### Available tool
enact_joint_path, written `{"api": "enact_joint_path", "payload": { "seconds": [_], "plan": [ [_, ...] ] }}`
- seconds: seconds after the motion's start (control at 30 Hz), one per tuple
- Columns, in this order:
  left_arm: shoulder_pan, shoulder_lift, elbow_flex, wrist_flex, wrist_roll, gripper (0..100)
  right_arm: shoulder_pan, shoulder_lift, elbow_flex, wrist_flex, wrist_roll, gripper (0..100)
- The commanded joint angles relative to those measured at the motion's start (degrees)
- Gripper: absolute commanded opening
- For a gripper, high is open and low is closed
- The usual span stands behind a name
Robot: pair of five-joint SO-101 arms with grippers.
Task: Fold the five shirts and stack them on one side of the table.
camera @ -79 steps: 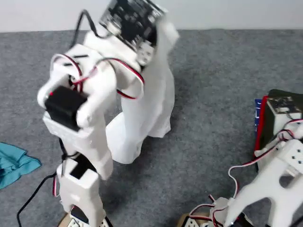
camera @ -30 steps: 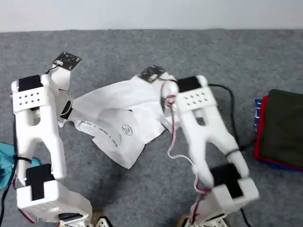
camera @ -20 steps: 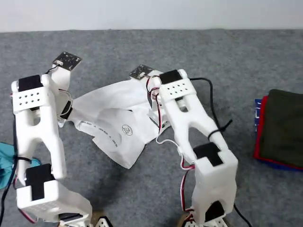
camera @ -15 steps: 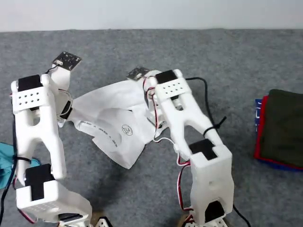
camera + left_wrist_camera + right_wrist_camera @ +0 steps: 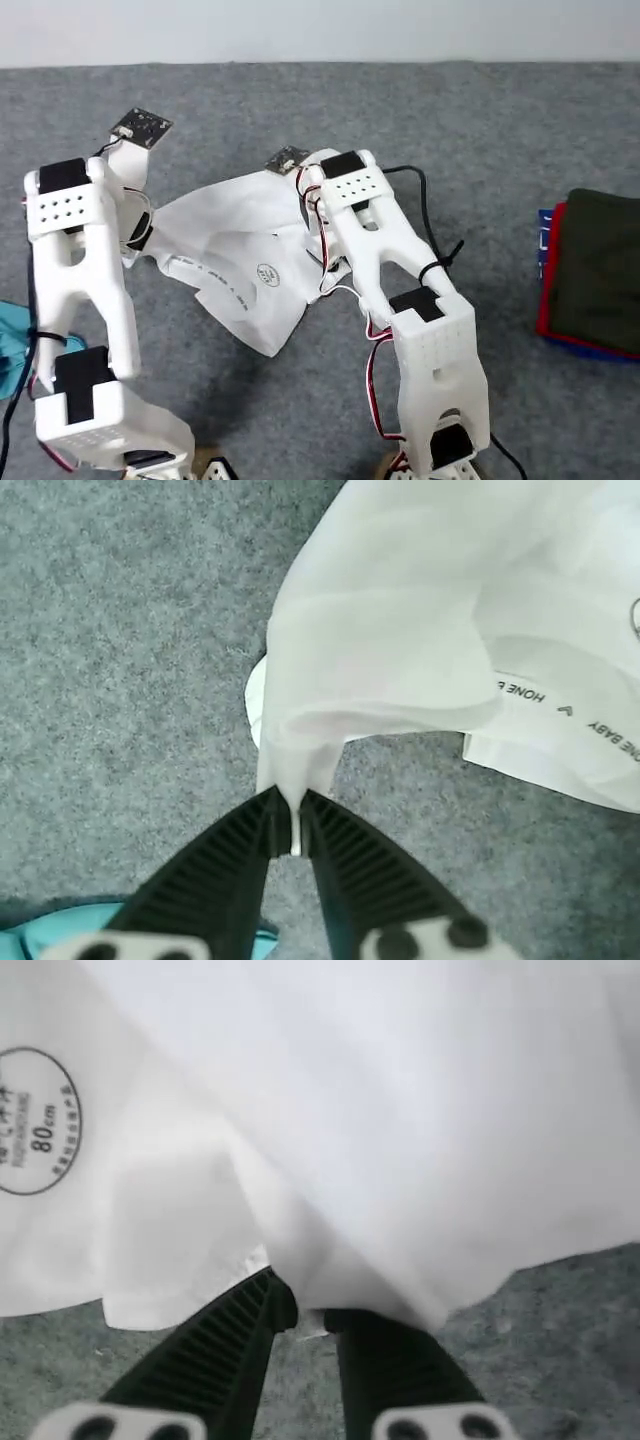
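High view: white shirt (image 5: 235, 255) lies crumpled mid-way across the table (image 5: 480, 150); folded stack (image 5: 600, 265) sits at the right edge (presumably the stacking side). Left wrist view: left gripper (image 5: 290, 825) pinches a shirt fold, apparently anchoring it. Right wrist view: right gripper (image 5: 305, 1322) nips the hem, likely to spread it. The right gripper has swung leftward; the left has moved down.

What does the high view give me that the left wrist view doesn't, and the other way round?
High view adds: the folded stack at the right side of the table, dark on top, and the right arm stretched over the white shirt.
Left wrist view adds: the left gripper close up, fingers shut on a bunched edge of the white shirt.
Both: the white shirt, the teal shirt and the grey table.
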Motion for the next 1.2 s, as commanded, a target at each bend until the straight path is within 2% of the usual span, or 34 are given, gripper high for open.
{"api": "enact_joint_path", "payload": {
  "seconds": [0.0, 0.33, 0.6, 0.7, 1.0, 1.17],
  "plan": [
    [-0.09, -3.25, -0.22, -1.23, -0.18, 1, 1.54, -4.53, -2.9, 2.24, 1.14, 1.7],
    [-0.09, -4.57, -0.57, -0.79, -0.18, 1, 9.63, -15.78, -2.9, 12.09, 8.97, 1.1],
    [0.35, -15.12, -0.31, -0.79, -0.53, 1, 16.57, -28.44, -2.9, 16.13, 16.09, 1.1],
    [1.05, -17.49, 0.4, 0.79, -3.6, 1, 19.21, -32.04, -2.9, 16.13, 18.55, 1.0],
    [5.45, -20.31, 0.66, 4.57, -4.75, 1, 20.97, -38.73, -2.46, 16.22, 19.43, 1.0],
    [11.78, -17.14, 7.16, 8.7, -11.6, 1, 22.29, -36.44, -0.09, 15.6, 19.52, 1.0]
  ]
}}
